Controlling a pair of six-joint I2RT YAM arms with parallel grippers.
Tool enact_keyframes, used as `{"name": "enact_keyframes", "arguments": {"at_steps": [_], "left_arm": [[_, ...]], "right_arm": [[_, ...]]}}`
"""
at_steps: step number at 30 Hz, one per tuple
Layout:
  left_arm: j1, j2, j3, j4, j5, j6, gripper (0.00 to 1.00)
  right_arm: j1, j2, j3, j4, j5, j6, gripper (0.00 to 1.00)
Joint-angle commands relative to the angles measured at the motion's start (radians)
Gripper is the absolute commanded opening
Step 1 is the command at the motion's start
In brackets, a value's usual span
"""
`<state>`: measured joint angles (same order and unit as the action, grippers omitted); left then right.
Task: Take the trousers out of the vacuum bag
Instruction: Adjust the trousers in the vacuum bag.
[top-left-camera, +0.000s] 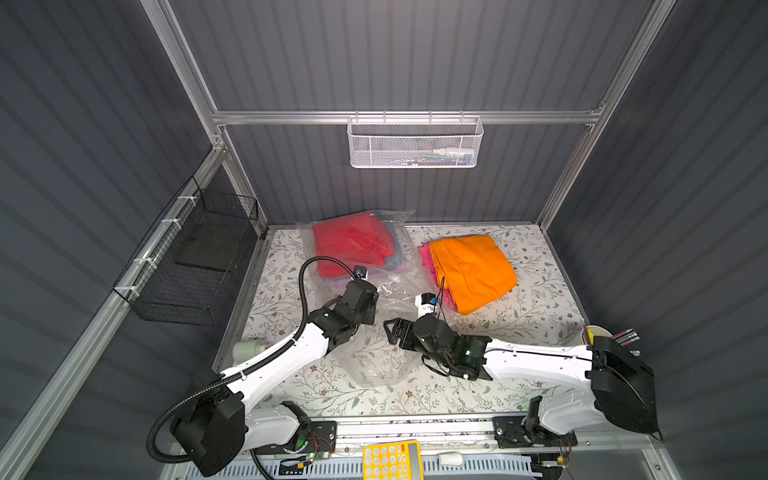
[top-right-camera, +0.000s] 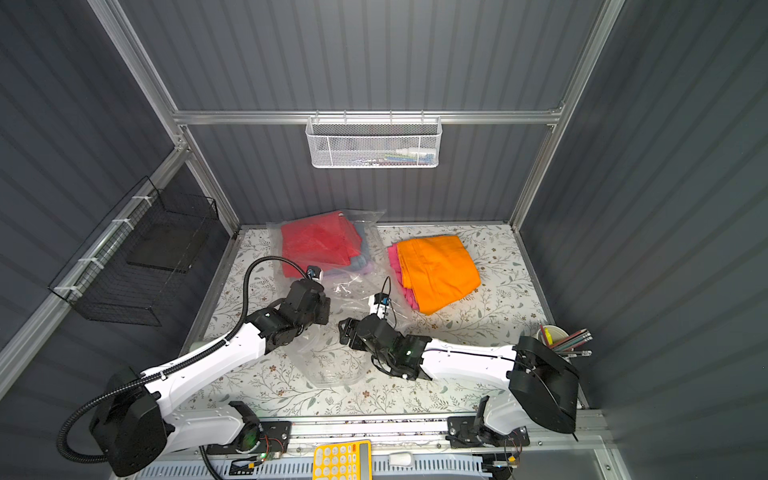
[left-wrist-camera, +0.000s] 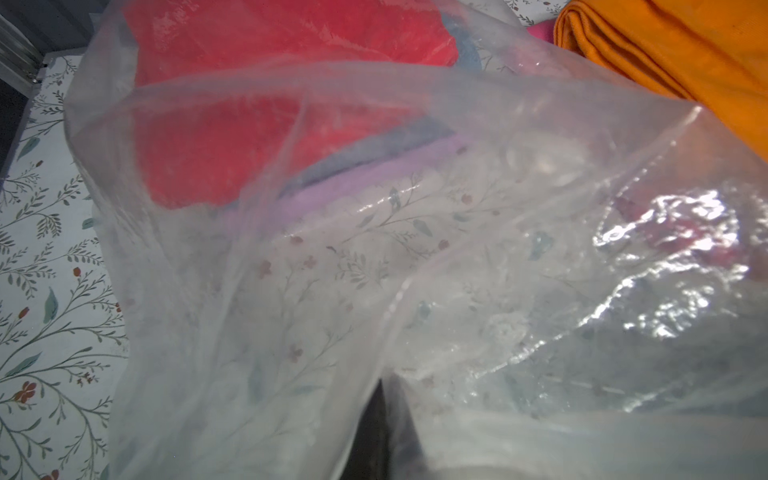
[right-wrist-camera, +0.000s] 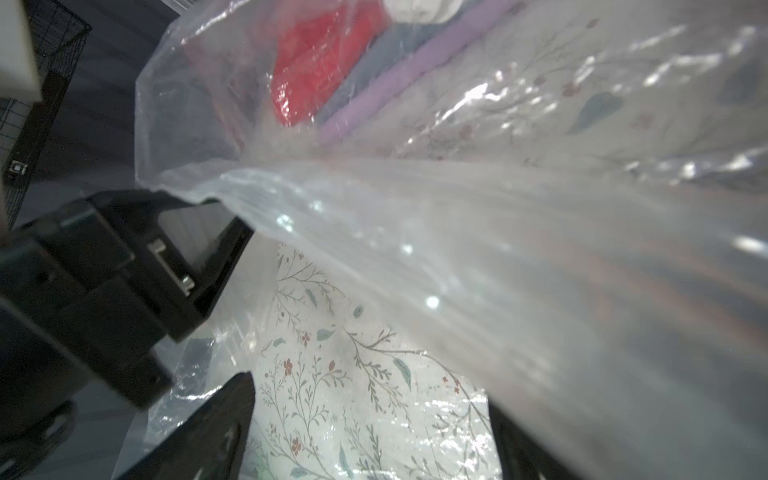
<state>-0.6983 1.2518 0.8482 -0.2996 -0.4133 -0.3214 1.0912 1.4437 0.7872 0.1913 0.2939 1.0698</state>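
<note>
The clear vacuum bag (top-left-camera: 399, 291) (top-right-camera: 353, 286) lies from the back of the table toward the front. Red trousers (top-left-camera: 353, 245) (left-wrist-camera: 249, 124) lie inside it on top of a light blue denim pair (left-wrist-camera: 374, 153) and a lilac pair (right-wrist-camera: 415, 62). Orange trousers (top-left-camera: 473, 270) lie outside the bag at the right, on top of a hot pink pair (top-left-camera: 426, 253). My left gripper (top-left-camera: 372, 297) (left-wrist-camera: 380, 395) is shut on the bag's upper plastic layer and holds it up. My right gripper (top-left-camera: 392, 330) (right-wrist-camera: 372, 399) stands open just in front of it, low over the bag's lower layer, with nothing between its fingers.
A white mesh basket (top-left-camera: 415, 143) hangs on the back wall. A black wire basket (top-left-camera: 195, 257) hangs on the left wall. A cup of pencils (top-left-camera: 598, 332) stands at the table's right edge. A yellow calculator (top-left-camera: 390, 459) lies in front of the rail.
</note>
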Motion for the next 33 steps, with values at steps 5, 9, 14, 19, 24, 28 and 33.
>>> {"name": "enact_keyframes", "arguments": {"at_steps": [5,9,14,19,24,28,33], "left_arm": [[0.006,-0.088,0.043,-0.080,0.140,0.002,0.00],[0.006,-0.169,0.004,-0.102,0.188,-0.009,0.43],[0.006,-0.211,-0.010,-0.164,0.210,-0.036,0.74],[0.005,-0.235,-0.009,-0.201,0.291,-0.051,0.80],[-0.001,-0.283,-0.037,-0.243,0.331,-0.077,0.83],[-0.016,-0.336,-0.083,-0.296,0.279,-0.124,0.84],[-0.080,-0.374,-0.097,-0.383,0.154,-0.188,0.82]], "right_arm": [[-0.049,0.054,0.056,0.037,0.040,0.010,0.88],[-0.076,0.065,0.062,0.042,0.037,0.015,0.87],[-0.103,0.060,0.059,0.053,0.047,0.008,0.87],[-0.119,0.065,0.074,0.051,0.049,-0.004,0.87],[-0.122,0.073,0.071,0.065,0.041,0.001,0.88],[-0.126,0.070,0.076,0.068,0.041,-0.007,0.87],[-0.138,0.056,0.077,0.065,0.042,-0.019,0.87]]}}
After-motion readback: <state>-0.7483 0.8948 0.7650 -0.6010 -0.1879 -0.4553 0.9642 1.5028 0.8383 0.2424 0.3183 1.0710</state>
